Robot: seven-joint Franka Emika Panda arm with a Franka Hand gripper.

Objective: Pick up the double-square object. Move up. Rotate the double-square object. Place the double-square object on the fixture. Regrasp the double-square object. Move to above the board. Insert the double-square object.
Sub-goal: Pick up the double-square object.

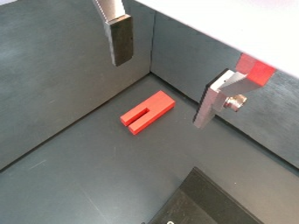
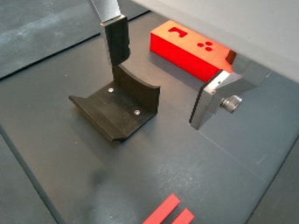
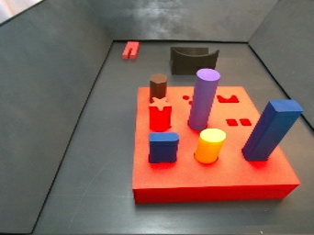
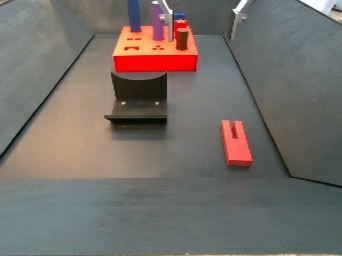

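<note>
Hanging above the dark floor, the gripper (image 1: 163, 74) has its two flat silver fingers (image 1: 117, 35) spread wide apart, with nothing between the dark pads. In a wrist view the double-square object (image 1: 147, 115), a slim red bar with a slot running in from one end, lies flat on the floor below the gap between the fingers, not touched by either one. In a side view the same bar (image 4: 235, 141) lies lengthwise near a grey side wall, well apart from the fixture (image 4: 138, 97) and from the board (image 4: 154, 52).

In a wrist view the fixture (image 2: 118, 108), a dark block with a curved notch on a base plate, sits on the floor under the open fingers, and the board (image 2: 187, 49) lies beyond it. No writing or labels can be read anywhere.

In a side view the board (image 3: 215, 180) is a thick red slab carrying upright pegs: a purple cylinder (image 3: 203, 99), a tall blue block (image 3: 271, 129), a short blue block (image 3: 163, 147), a yellow cylinder (image 3: 211, 145), a brown peg (image 3: 159, 87) and a short red peg (image 3: 160, 117). Several small shaped holes in its top stand empty.
</note>
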